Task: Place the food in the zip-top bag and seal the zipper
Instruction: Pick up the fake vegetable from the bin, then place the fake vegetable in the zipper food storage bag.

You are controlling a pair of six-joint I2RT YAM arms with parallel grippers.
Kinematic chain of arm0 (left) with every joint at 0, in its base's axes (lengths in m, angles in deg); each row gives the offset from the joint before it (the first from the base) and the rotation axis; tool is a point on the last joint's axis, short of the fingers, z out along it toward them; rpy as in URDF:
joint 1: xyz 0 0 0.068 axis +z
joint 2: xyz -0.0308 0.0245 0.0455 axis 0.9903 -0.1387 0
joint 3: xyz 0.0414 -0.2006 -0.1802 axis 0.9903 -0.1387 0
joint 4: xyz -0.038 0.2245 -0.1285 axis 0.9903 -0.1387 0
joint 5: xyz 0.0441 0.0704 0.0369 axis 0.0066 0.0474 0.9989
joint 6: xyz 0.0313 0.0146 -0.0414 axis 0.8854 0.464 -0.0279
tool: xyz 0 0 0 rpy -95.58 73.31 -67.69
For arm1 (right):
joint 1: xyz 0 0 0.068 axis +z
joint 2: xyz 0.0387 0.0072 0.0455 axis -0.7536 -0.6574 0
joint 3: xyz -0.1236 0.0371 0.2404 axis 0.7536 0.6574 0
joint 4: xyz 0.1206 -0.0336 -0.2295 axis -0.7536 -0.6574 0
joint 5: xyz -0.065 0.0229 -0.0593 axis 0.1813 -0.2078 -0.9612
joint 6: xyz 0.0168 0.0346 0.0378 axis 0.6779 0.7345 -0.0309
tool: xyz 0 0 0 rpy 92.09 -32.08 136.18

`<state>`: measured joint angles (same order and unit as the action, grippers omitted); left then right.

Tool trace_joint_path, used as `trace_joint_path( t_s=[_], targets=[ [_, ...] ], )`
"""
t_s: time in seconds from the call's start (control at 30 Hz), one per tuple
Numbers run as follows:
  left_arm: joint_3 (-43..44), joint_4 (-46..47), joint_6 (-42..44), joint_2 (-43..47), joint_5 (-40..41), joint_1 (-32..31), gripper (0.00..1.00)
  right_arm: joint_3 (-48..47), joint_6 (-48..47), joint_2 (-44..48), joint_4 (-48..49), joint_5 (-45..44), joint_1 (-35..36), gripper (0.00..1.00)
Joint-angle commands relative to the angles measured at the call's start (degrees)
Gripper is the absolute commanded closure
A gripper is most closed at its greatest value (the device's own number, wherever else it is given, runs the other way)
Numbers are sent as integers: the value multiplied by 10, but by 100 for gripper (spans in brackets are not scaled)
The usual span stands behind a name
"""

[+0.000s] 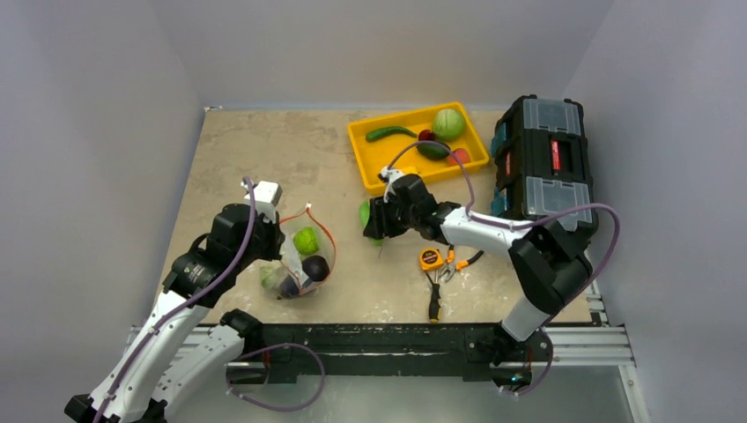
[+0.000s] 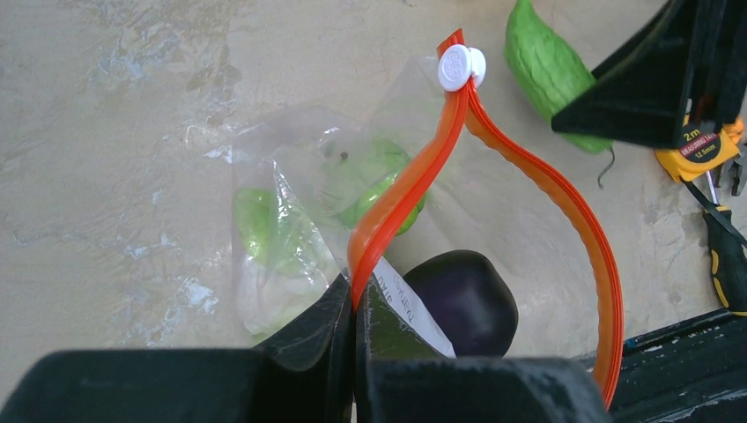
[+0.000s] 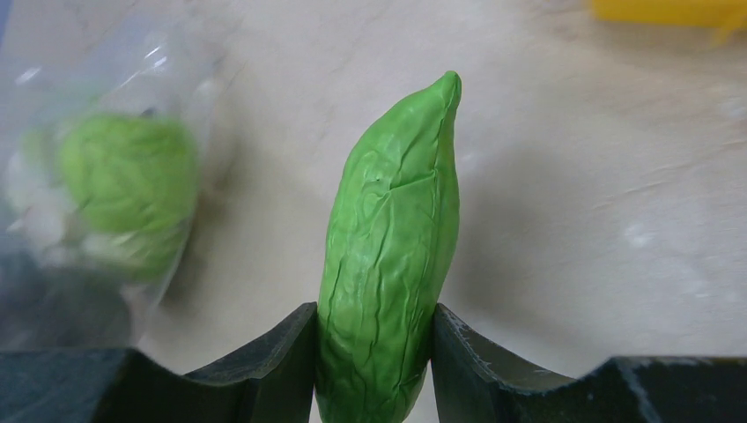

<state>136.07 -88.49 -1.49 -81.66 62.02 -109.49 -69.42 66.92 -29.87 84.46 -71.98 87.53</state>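
Note:
The clear zip-top bag (image 1: pixel 295 260) lies on the table in front of my left arm, its mouth open. Its orange-red zipper (image 2: pixel 414 176) forms a wide loop, with the white slider (image 2: pixel 460 67) at the far end. My left gripper (image 2: pixel 355 304) is shut on the near zipper strip. A round green vegetable (image 2: pixel 379 189) and white cauliflower (image 2: pixel 264 300) sit inside the bag. A purple eggplant (image 2: pixel 462 300) sits at its mouth. My right gripper (image 3: pixel 374 308) is shut on a wrinkled green vegetable (image 3: pixel 392 229), held just right of the bag (image 1: pixel 365 213).
A yellow tray (image 1: pixel 368 163) at the back holds a green chili (image 1: pixel 390 133), a green cabbage (image 1: pixel 448 123), a dark avocado (image 1: pixel 432 150) and red pieces. A black toolbox (image 1: pixel 542 159) stands at the right. A yellow tape measure (image 1: pixel 431 258) and pliers (image 1: pixel 435 298) lie near the front.

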Motion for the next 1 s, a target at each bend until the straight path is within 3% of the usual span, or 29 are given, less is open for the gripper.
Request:
trace_joint_path(
  t_s=[0.0,0.17,0.43,0.63,0.97],
  targets=[
    [22,11,-4,0,-5,-2,100,9,22,78,31,-10,53,100],
    [23,11,-5,2,-5,-1,100,-16,46,114,35,26,86,100],
    [22,11,-5,8,-3,-1,100,-104,28,160,-35,6,125,100],
    [22,11,-4,6,-5,-1,100,-70,80,161,51,75,170,100],
    [23,11,-4,8,-5,-1,100,-94,133,98,85,56,249,100]
  ],
)
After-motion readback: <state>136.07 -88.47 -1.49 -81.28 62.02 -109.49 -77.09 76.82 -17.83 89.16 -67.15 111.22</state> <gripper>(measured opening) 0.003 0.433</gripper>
